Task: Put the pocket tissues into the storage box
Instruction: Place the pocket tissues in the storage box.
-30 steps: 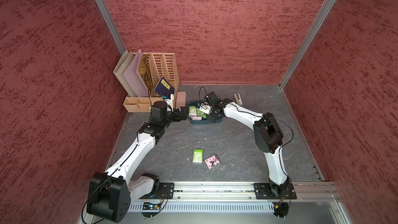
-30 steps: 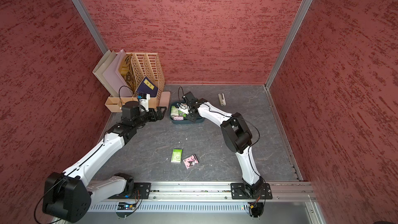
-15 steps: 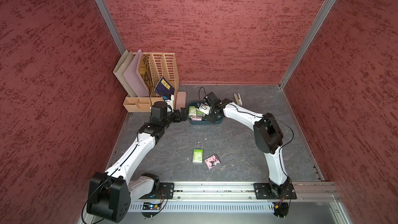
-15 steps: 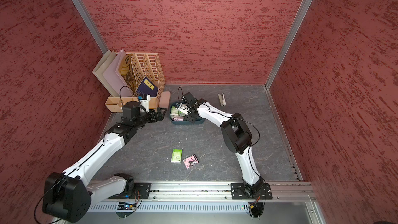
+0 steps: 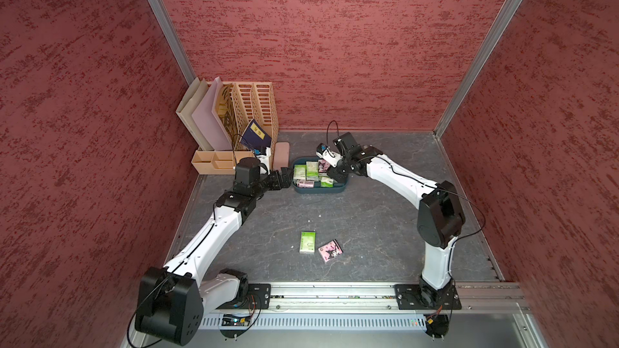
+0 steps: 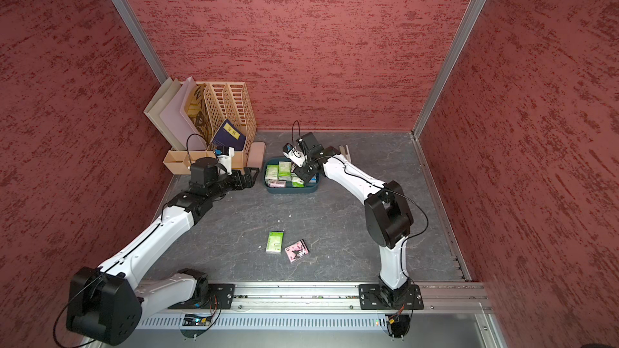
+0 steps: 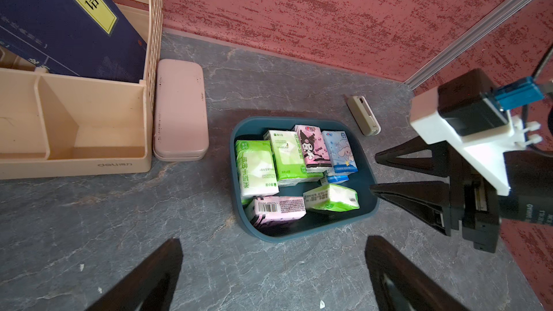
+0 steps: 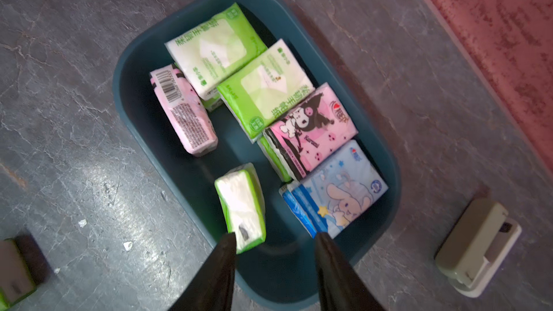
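Right gripper (image 8: 275,234): jaws apart, empty, lower centre over storage box (image 8: 122,100); both tips well above green tissue packet (image 8: 241,207), so lifting away would not snag it. Left gripper (image 7: 273,239): jaws apart.

Middle of the floor (image 5: 351,215) wide open, just a green packet (image 5: 307,242) and a pink packet (image 5: 330,251) lying near, but the far storage box (image 5: 318,190) is crowded: pink case (image 5: 281,155) left, right gripper (image 7: 373,172) over its right end.

The beige organiser (image 7: 89,169) reads "deli"; the blue book (image 7: 54,40) bears "论语" on yellow.
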Robot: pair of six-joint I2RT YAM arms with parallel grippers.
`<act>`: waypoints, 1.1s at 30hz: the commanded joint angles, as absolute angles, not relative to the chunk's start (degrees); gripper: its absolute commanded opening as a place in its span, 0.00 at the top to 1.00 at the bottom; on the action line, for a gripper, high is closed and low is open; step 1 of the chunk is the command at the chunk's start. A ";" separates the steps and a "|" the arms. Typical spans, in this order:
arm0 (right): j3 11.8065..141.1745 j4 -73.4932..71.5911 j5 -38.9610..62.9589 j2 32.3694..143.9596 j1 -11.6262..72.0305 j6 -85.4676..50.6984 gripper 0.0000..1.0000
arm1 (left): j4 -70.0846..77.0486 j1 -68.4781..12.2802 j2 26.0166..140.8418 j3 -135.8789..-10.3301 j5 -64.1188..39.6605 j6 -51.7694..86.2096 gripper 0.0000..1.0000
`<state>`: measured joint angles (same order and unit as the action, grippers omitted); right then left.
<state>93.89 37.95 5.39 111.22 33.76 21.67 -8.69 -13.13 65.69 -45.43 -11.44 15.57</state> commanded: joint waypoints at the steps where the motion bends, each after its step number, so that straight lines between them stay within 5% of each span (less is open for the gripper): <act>1: 92.57 39.39 9.37 110.89 33.75 20.81 0.55 | -8.45 -12.66 66.02 -46.88 -11.10 14.41 0.00; 15: 95.47 41.11 11.39 117.69 33.75 21.74 0.60 | -8.72 -12.66 66.10 -47.06 -11.06 14.39 0.00; 18: 96.91 41.59 10.73 119.24 33.75 21.81 0.67 | -8.84 -12.66 66.21 -47.09 -10.89 14.33 0.00; 23: 97.65 42.25 10.22 119.49 33.74 21.99 0.99 | -8.79 -12.70 66.25 -46.98 -10.80 14.18 0.00; 33: 100.21 50.05 -1.01 115.76 33.75 27.43 1.00 | -7.75 -12.65 67.59 -47.59 -11.26 14.08 0.00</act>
